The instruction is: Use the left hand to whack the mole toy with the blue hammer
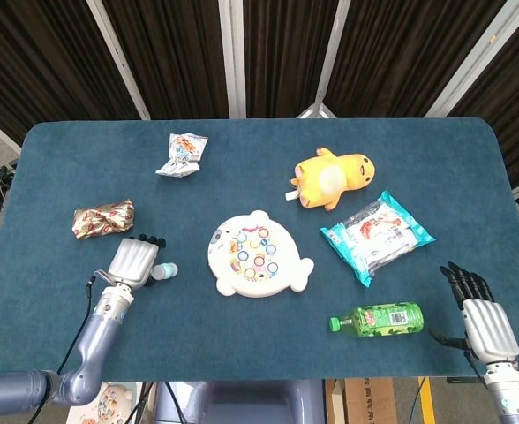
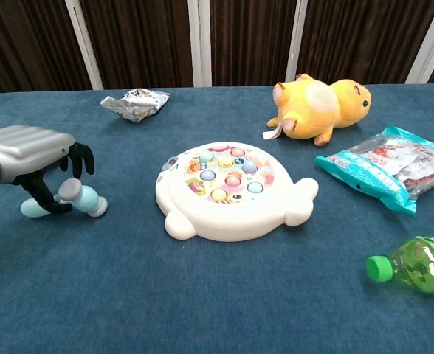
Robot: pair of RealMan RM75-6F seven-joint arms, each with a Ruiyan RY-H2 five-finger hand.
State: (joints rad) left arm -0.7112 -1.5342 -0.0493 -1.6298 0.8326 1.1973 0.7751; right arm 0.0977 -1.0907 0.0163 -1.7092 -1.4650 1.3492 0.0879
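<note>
The white mole toy (image 1: 258,254) (image 2: 232,190) with coloured buttons lies mid-table. To its left the small blue hammer (image 1: 164,270) (image 2: 80,199) lies on the cloth, its grey-ended head toward the toy. My left hand (image 1: 134,261) (image 2: 25,151) hovers over the hammer's handle. Its fingers (image 2: 80,158) are raised off the hammer and its thumb reaches down across the handle, so nothing is gripped. My right hand (image 1: 482,311) is held above the near right edge with its fingers stretched out, holding nothing; the chest view does not show it.
A yellow plush (image 1: 332,177) (image 2: 320,107) and a blue snack pack (image 1: 376,234) (image 2: 390,173) lie right of the toy. A green bottle (image 1: 379,318) (image 2: 416,265) lies near the front right. A crumpled wrapper (image 1: 182,155) (image 2: 136,103) and a foil packet (image 1: 103,218) lie on the left.
</note>
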